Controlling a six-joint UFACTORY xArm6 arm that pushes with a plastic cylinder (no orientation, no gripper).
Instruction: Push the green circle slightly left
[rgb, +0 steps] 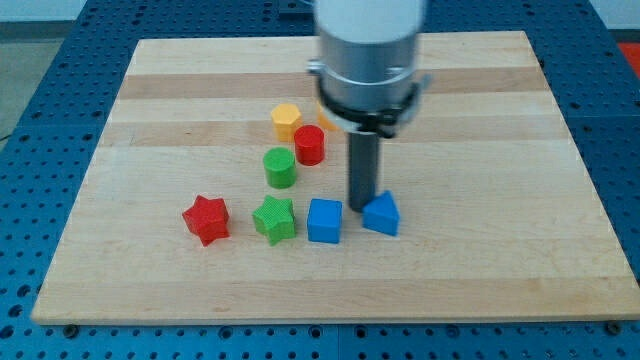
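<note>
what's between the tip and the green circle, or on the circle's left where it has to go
Nothing visible either way. My tip is down to the right of the green circle, beside the blue blocks; the red circle sits just above that line. The board left of it is bare.

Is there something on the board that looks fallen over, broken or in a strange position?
Nothing stands out. All the blocks sit flat and whole on the wooden board. My tip is near the blue blocks, to the lower right of the green circle, which stands upright beside the red cylinder.
</note>
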